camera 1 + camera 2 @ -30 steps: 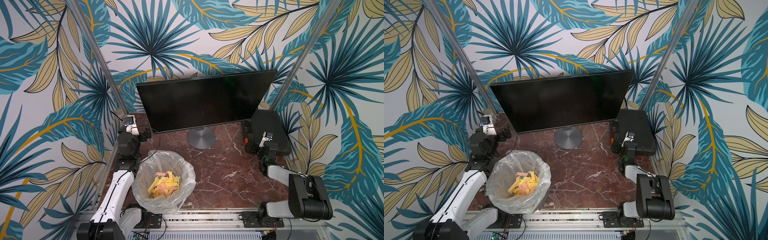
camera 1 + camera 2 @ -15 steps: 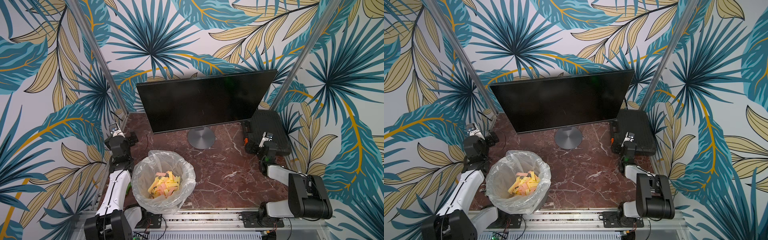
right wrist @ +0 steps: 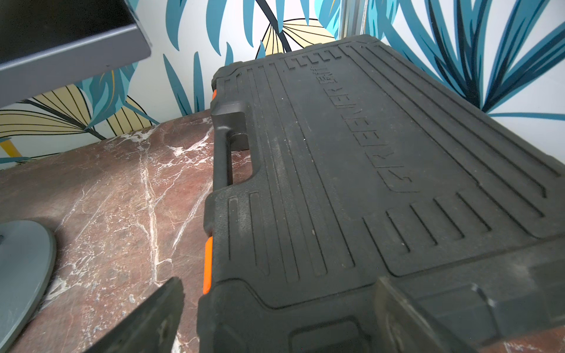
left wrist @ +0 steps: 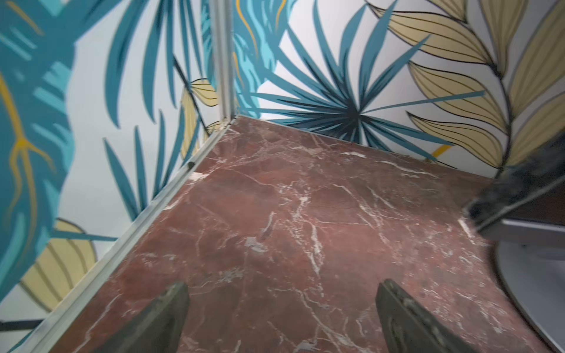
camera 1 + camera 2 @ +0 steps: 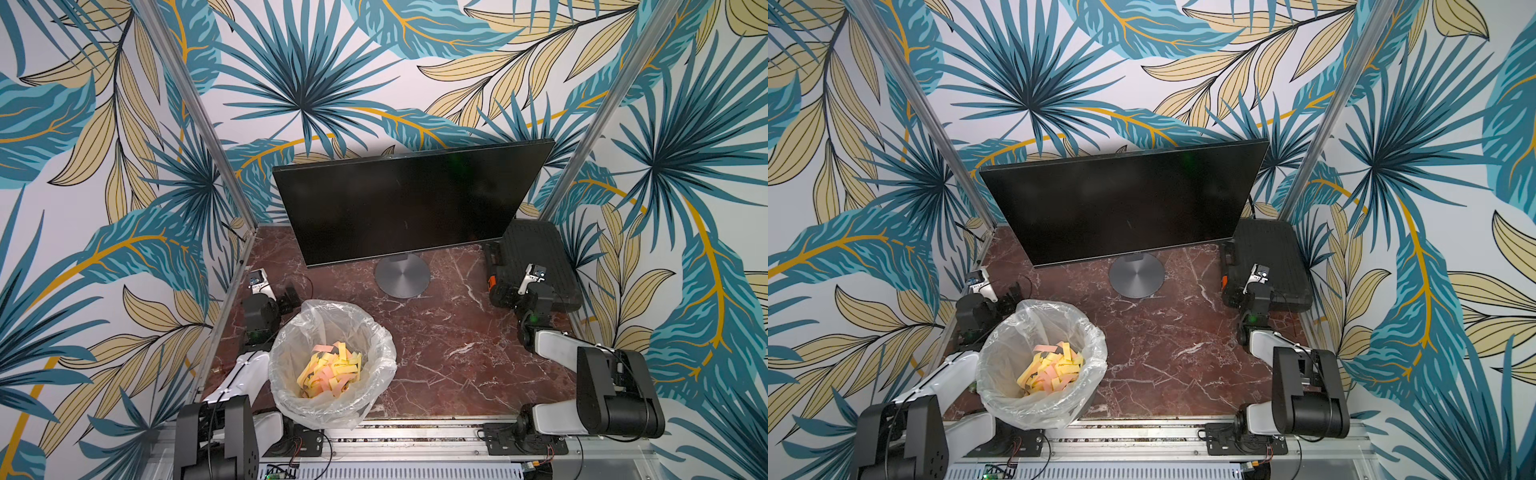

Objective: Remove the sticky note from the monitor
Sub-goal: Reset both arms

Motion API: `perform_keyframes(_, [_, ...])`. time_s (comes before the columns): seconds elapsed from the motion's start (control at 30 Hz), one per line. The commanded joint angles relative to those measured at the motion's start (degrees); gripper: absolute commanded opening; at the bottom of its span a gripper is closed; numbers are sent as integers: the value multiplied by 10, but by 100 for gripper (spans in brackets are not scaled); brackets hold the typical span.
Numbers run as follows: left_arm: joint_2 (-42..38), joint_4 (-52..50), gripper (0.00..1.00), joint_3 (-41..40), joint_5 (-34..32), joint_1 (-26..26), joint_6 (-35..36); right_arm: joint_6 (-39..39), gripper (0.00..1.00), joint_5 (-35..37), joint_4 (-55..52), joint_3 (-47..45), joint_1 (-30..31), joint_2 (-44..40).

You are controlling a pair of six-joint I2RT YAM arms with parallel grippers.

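Note:
The monitor (image 5: 407, 203) (image 5: 1121, 203) stands at the back on its round grey base (image 5: 402, 275). Its black screen is bare in both top views; no sticky note shows on it. My left gripper (image 5: 291, 296) (image 5: 1013, 293) sits low between the monitor's lower left corner and the bin. In the left wrist view it (image 4: 282, 284) is open over bare marble. My right gripper (image 5: 497, 289) (image 5: 1231, 291) is open too. In the right wrist view it (image 3: 279, 281) straddles the near corner of a black case without gripping it.
A bin with a clear liner (image 5: 376, 332) (image 5: 1088, 328) at the front left holds several yellow and pink notes (image 5: 330, 368). A black ribbed tool case (image 5: 536, 249) (image 3: 351, 152) lies at the right wall. Patterned walls close in three sides.
My left arm swung out toward the left wall, then came back, ending lower and nearer the bin. The right arm stayed still. Both grippers stayed open.

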Motion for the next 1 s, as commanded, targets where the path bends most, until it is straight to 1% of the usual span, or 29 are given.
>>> perform_keyframes(0.0, [36,63,100,3,26,-30,31,-10,99,1,2,0,4,3])
perform_keyframes(0.1, [56,62,100,7,17,-55,62,-15,99,-8,5,-1,5,4])
perform_keyframes(0.17, [68,76,100,-4,14,-60,63,-22,98,-10,11,-3,9,4])
perform_keyframes(0.23, [83,116,100,-16,12,-60,66,-31,98,-10,17,-5,16,4])
perform_keyframes(0.3, [91,138,100,-18,23,-66,93,-41,98,-8,21,-6,24,6])
perform_keyframes(0.4, [118,147,100,-8,34,-67,97,-54,98,-6,24,-4,36,10])
perform_keyframes(0.6, [204,266,100,-29,48,-68,99,-71,97,-25,41,-9,44,16])
perform_keyframes(0.67, [196,237,100,-15,53,-69,105,-84,97,-41,74,-23,50,25])
perform_keyframes(0.73, [199,223,100,-9,58,-72,111,-102,97,-46,165,-53,59,61])
perform_keyframes(0.77, [197,212,100,-6,59,-73,113,-103,97,-41,166,-55,63,61])
perform_keyframes(0.8, [198,207,100,-2,56,-75,115,-104,97,-36,143,-48,65,54])
perform_keyframes(0.83, [198,203,100,1,53,-77,116,-107,97,-33,158,-51,67,58])
perform_keyframes(0.87, [198,196,100,4,43,-82,118,-106,96,-33,144,-49,67,54])
perform_keyframes(0.9, [198,189,100,8,35,-85,120,-105,99,-30,146,-49,67,55])
perform_keyframes(0.97, [199,184,100,10,31,-88,124,-104,99,-27,145,-49,68,54])
